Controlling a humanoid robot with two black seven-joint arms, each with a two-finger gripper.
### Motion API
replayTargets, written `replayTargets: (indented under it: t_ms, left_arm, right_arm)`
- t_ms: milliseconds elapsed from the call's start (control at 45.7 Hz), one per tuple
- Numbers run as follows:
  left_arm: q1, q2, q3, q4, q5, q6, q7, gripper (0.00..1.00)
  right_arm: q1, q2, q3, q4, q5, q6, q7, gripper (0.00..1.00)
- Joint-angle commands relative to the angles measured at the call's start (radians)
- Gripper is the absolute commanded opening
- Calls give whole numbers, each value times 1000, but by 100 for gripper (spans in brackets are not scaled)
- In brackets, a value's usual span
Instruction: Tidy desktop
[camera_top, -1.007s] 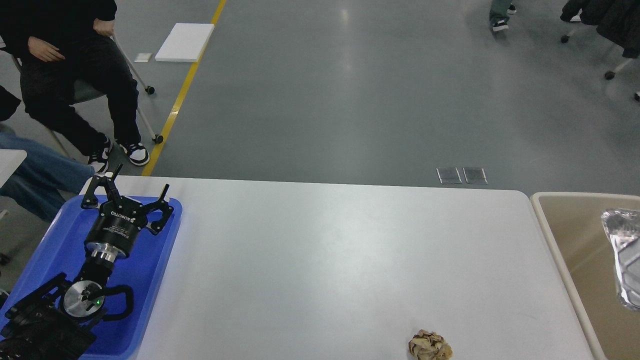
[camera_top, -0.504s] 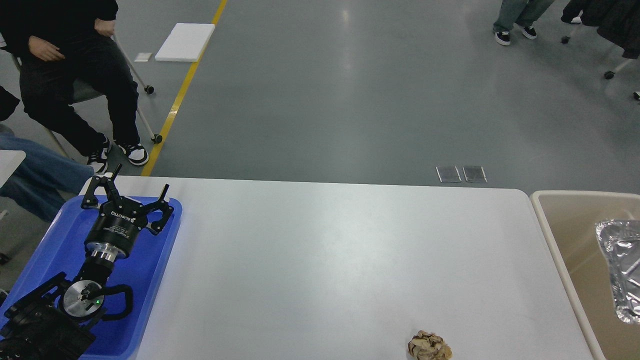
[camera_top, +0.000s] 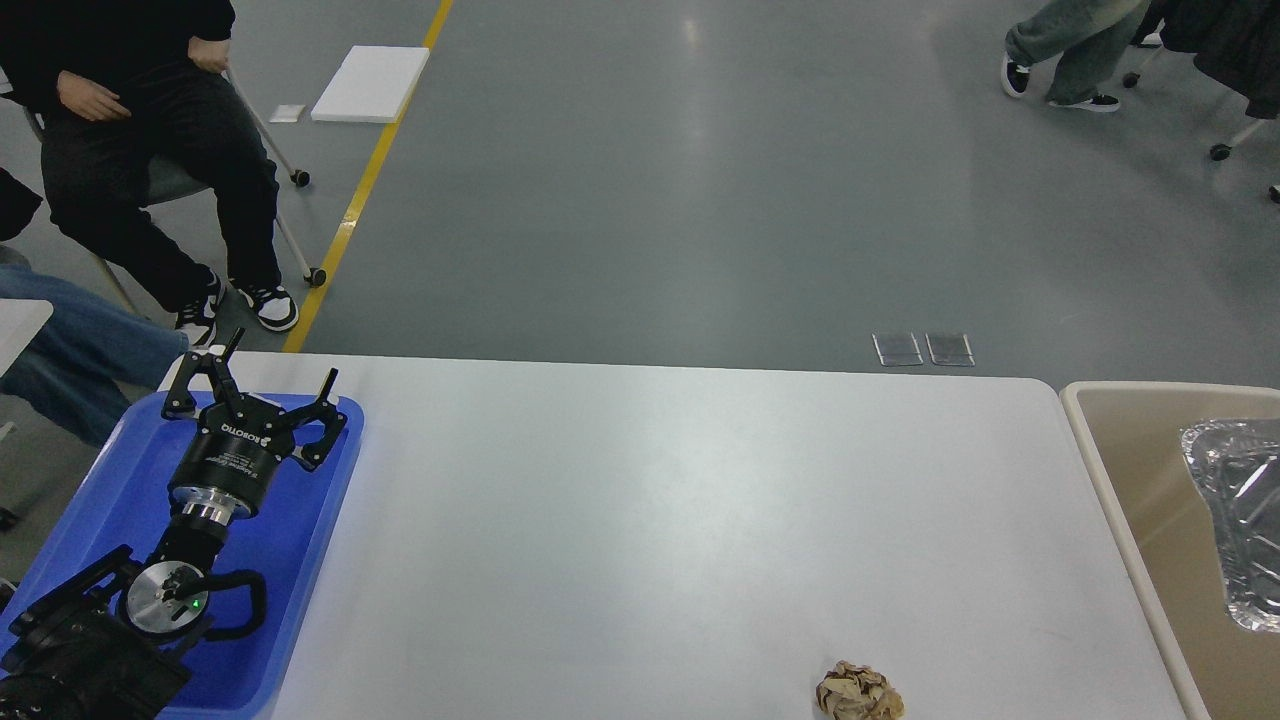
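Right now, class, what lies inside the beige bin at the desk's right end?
A crumpled foil tray is held over the beige bin; whatever lies under the foil, or past the picture's edge, cannot be seen.

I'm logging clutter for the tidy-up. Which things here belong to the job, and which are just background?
Job: desktop; crumpled brown paper ball on it; beige bin with foil tray held over it; blue tray; open left hand.
Background: white board on floor; seated person.
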Motion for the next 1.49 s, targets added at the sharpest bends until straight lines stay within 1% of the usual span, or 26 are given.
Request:
replayTargets:
  t_ms: [0, 88, 197, 241, 263, 285, 723, 898, 1007, 1073, 1204, 1292, 1467]
  left_arm:
    - [0, 0, 0, 0, 0, 0, 0, 99]
    - [0, 0, 0, 0, 0, 0, 0, 99]
    - [0, 0, 0, 0, 0, 0, 0, 99]
    - [-2, 0, 0, 0, 0, 0, 0, 99]
    - [0, 0, 0, 0, 0, 0, 0, 99]
    - [0, 0, 0, 0, 0, 0, 1, 99]
    - [0, 0, 0, 0, 0, 0, 1, 99]
    - [-2, 0, 0, -2, 0, 0, 1, 99]
    - [-2, 0, 0, -2, 0, 0, 1, 99]
    - [-2, 0, 0, 0, 0, 0, 1, 99]
    - [-2, 0, 0, -2, 0, 0, 1, 99]
    - [-2, 0, 0, 0, 0, 0, 1, 99]
    - [-3, 0, 0, -2, 0, 0, 1, 99]
  right_arm:
    - [-15, 12, -3, -32, -6, -8, 1, 12]
    - [-17, 12, -1, -32, -3, -37, 1, 45]
    - [-15, 14, 11, -27, 11, -55, 1, 78]
    - [-15, 15, 11, -23, 11, -55, 1, 90]
    - [-15, 15, 11, -23, 11, -54, 1, 97]
    - [-15, 15, 10, -23, 11, -52, 1, 100]
    - [4, 6, 8, -12, 11, -43, -1, 100]
    - [55, -21, 6, 48, 11, 8, -7, 100]
    - [86, -61, 8, 114, 11, 31, -40, 100]
    - [122, -98, 8, 167, 9, 40, -43, 100]
    - [265, -179, 2, 363, 8, 72, -48, 100]
    - [351, -225, -13, 479, 5, 103, -60, 100]
    - [457, -238, -107, 545, 9, 147, -62, 100]
